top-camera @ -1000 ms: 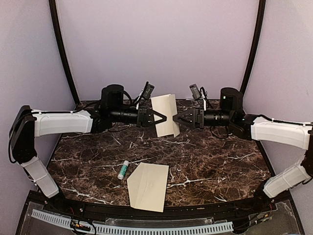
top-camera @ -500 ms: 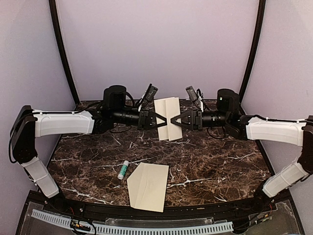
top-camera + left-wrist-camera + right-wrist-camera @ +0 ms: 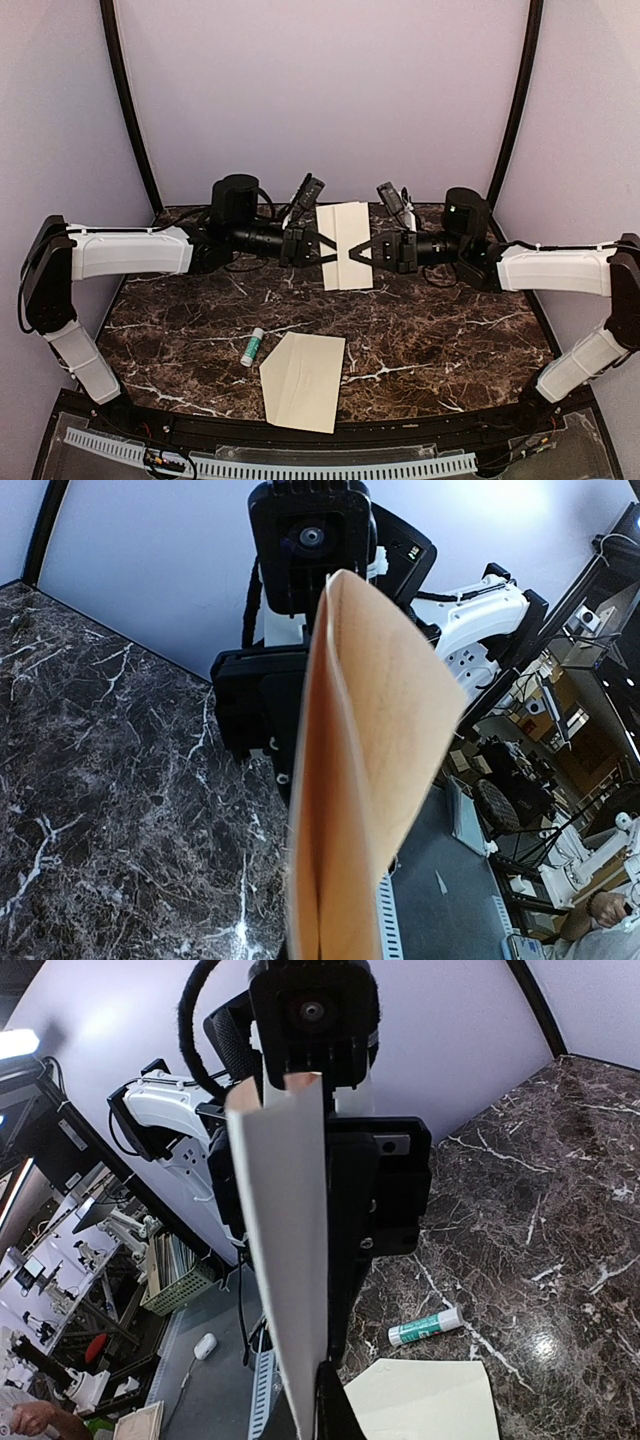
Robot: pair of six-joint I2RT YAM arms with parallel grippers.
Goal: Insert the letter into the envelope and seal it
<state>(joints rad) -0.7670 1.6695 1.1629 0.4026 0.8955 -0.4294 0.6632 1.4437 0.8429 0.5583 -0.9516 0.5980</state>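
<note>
Left tool (image 3: pixel 337 248) and right tool (image 3: pixel 353 255) both pinch the letter (image 3: pixel 345 220), 12 o'clock; envelope (image 3: pixel 303 380), 6 o'clock, not yet filled

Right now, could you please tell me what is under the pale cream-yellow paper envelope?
Only the dark marble tabletop shows around the envelope, which lies flat on it. Anything beneath is covered. A green-and-white glue stick lies beside it, not under.

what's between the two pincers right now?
The letter, standing upright. The left pincer and right pincer pinch it from opposite sides. This is clearest in the top external view; both wrist views show it edge-on.
</note>
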